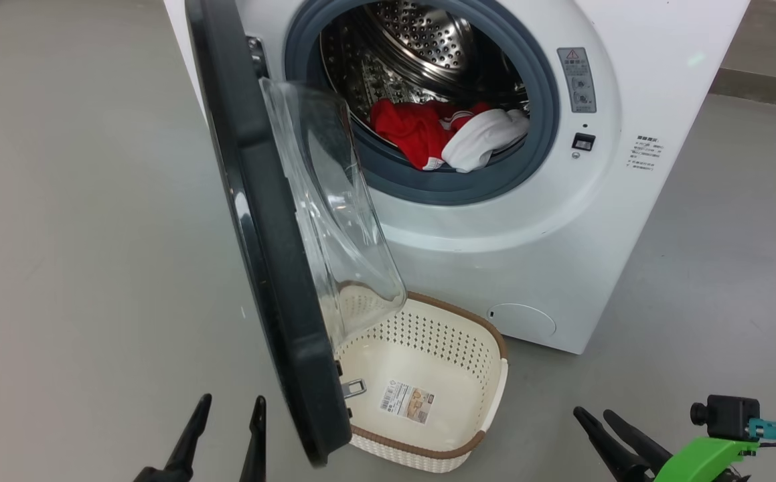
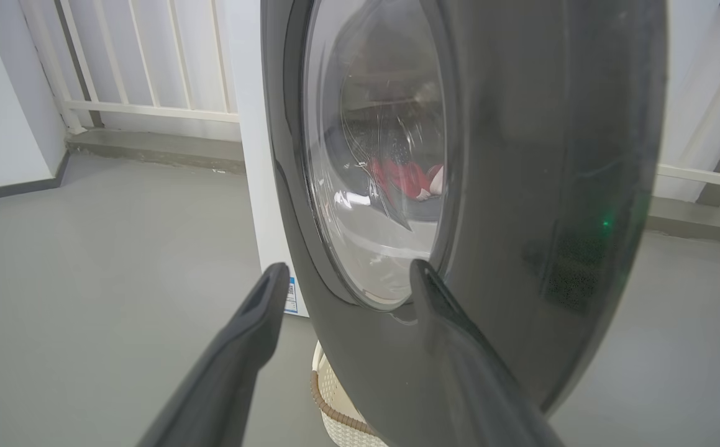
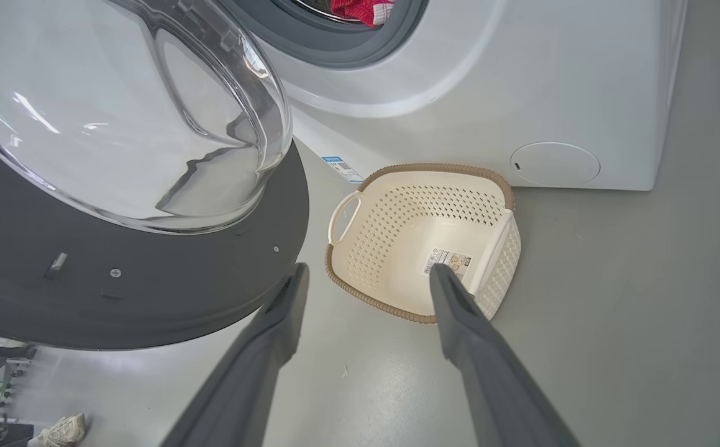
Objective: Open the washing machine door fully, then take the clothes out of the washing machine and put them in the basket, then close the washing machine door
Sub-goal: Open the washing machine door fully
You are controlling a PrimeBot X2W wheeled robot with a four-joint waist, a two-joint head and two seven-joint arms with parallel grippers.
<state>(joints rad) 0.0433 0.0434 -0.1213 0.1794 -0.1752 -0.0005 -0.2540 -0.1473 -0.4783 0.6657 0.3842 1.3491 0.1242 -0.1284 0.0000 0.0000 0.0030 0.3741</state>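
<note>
The washing machine door (image 1: 260,234) is noted part open, edge-on along 11-to-5 o'clock in the head view, at 1 o'clock of the nearer left tool (image 1: 234,398). That tool and the right tool (image 1: 592,411) are seen released, empty. The clothes (image 1: 421,130) are lodged in the drum (image 1: 421,33), at 11 o'clock of the right tool; the basket (image 1: 488,438) is set beneath the door.

The head view looks down at the washer (image 1: 629,201), its open door (image 1: 254,201) and the basket (image 1: 428,452). The left wrist view closely faces the door's outer side; the right wrist view, its inner side and the basket.
</note>
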